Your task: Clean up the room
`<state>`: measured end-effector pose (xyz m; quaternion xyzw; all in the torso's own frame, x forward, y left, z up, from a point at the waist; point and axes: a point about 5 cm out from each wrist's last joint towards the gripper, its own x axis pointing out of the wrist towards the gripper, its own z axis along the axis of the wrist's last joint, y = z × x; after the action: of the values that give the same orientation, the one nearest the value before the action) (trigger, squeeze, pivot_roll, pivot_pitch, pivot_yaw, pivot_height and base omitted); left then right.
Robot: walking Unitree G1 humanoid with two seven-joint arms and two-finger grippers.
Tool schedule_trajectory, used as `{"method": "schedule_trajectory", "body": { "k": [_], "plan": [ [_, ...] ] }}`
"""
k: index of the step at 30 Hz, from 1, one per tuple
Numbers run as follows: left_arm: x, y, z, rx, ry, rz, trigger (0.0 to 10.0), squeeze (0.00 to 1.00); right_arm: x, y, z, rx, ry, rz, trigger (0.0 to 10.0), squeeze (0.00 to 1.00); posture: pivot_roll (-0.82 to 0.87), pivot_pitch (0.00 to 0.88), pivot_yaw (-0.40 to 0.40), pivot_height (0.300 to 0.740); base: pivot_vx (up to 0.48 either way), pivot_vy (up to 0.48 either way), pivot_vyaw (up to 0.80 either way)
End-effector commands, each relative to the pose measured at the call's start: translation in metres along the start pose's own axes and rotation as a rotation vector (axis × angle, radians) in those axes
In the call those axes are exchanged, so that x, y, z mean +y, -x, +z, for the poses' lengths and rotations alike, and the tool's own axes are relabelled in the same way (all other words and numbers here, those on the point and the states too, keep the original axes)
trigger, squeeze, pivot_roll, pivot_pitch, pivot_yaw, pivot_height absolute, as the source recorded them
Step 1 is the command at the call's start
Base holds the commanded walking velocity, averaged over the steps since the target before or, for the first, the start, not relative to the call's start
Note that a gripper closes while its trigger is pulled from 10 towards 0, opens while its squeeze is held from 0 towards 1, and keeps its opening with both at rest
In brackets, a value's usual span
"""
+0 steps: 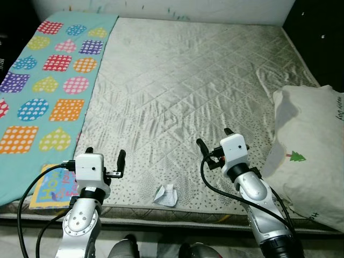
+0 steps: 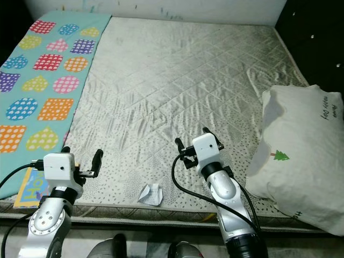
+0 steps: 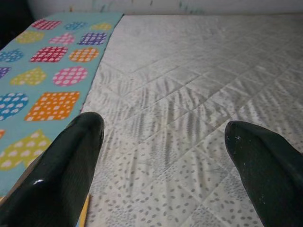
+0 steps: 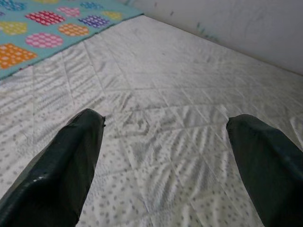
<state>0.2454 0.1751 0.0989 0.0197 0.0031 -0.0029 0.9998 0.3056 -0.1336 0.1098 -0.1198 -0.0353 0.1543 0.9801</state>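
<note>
Both hands hover over the near edge of the mattress (image 1: 188, 80), fingers spread wide and holding nothing: left hand (image 1: 105, 159), right hand (image 1: 213, 138). A crumpled paper scrap (image 1: 165, 194) lies between them near the edge. Pillow (image 1: 309, 145) sits right, colorful blanket (image 1: 48, 80) left.
</note>
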Motion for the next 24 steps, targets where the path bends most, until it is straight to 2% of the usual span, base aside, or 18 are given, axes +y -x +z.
{"method": "schedule_trajectory", "body": {
  "k": [1,7,12,24],
  "plan": [
    [0.003,0.000,0.007,-0.013,0.018,-0.004,10.0,0.00,-0.002,0.000,-0.001,0.007,-0.008,-0.002,10.0,0.00,0.09,0.240,-0.040,0.740,0.000,0.000,0.00],
    [0.003,0.005,0.006,-0.009,0.036,0.001,10.0,0.00,-0.004,0.002,-0.002,0.019,-0.010,-0.005,10.0,0.00,0.09,0.256,-0.039,0.740,0.000,0.000,-0.08],
    [-0.005,0.003,0.010,-0.020,0.046,-0.048,10.0,0.00,-0.006,0.000,0.000,0.012,-0.008,-0.011,10.0,0.00,0.09,0.264,-0.031,0.740,0.000,0.453,-0.70],
    [-0.007,0.000,0.006,-0.017,0.048,-0.051,10.0,0.00,0.003,-0.006,0.000,0.013,-0.002,0.007,10.0,0.00,0.10,0.199,-0.045,0.740,0.000,0.477,0.00]
  ]
}}
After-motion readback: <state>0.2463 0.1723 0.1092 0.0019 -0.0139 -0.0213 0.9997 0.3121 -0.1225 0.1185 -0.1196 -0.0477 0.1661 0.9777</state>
